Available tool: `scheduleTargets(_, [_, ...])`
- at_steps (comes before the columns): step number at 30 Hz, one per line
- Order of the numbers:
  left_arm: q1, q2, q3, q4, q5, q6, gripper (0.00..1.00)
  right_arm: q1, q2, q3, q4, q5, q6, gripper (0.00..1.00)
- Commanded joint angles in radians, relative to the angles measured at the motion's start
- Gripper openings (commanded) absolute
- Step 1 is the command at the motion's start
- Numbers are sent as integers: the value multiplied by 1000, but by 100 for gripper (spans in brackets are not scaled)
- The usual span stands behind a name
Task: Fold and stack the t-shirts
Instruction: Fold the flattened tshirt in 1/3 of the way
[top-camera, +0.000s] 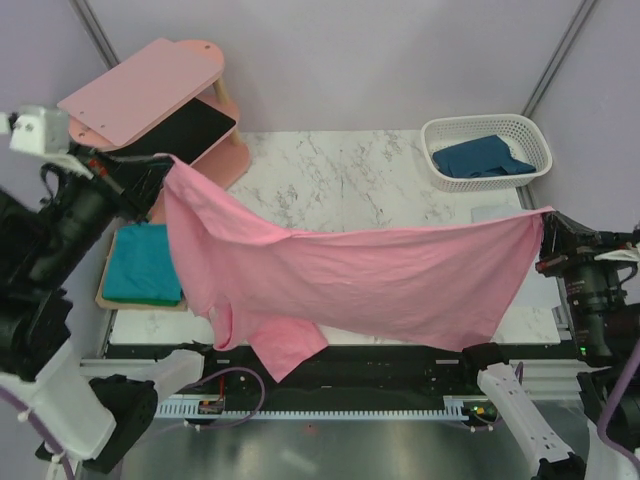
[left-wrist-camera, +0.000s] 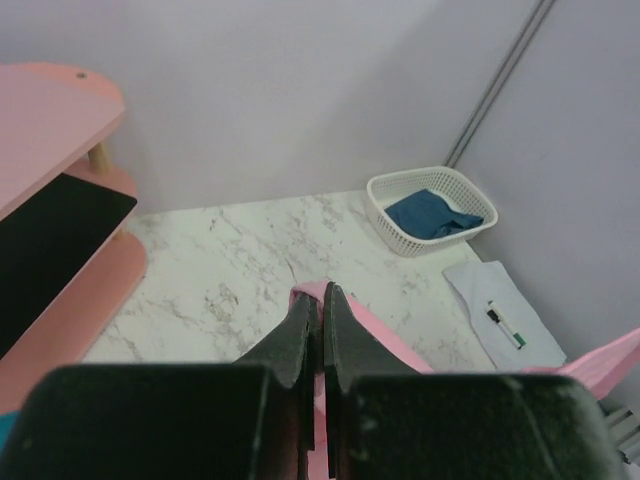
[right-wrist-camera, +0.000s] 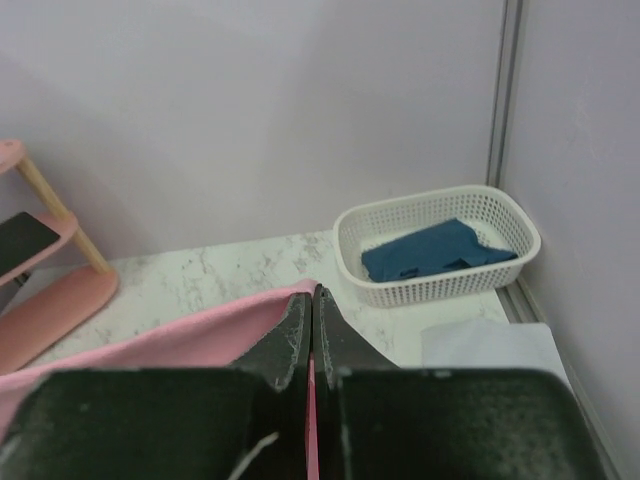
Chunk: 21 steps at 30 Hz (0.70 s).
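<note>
Lab test booth, plain partition walls (top-camera: 350, 60)

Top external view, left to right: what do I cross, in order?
Order: folded teal t-shirt → light pink t-shirt stretched in the air → white plastic lattice basket holding a dark blue t-shirt.

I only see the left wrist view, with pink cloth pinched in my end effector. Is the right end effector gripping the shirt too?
Observer: Yes, the right end effector is shut on the opposite corner of the pink t-shirt.
Operator: How is it hanging?
Observer: Top view: it spans from the left end effector to the right, one sleeve drooping past the table's near edge.
Operator: Where's the teal one?
Observer: The teal t-shirt lies folded at the table's left end, beside the pink shelf.
</note>
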<state>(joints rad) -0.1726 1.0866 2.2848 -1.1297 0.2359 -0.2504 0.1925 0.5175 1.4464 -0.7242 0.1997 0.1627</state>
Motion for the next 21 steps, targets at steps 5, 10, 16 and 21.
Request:
scheduleTargets(5, [-1, 261, -241, 113, -66, 37, 2, -2, 143, -302, 162, 121, 64, 0])
scheduleTargets(10, [-1, 380, -467, 260, -104, 31, 2, -4, 269, -506, 311, 130, 136, 0])
scheduleTargets(16, [-4, 558, -548, 407, -144, 16, 2, -4, 527, -601, 558, 156, 158, 0])
scheduleTargets(21, [-27, 709, -435, 421, -176, 23, 2, -4, 824, -528, 706, 204, 149, 0])
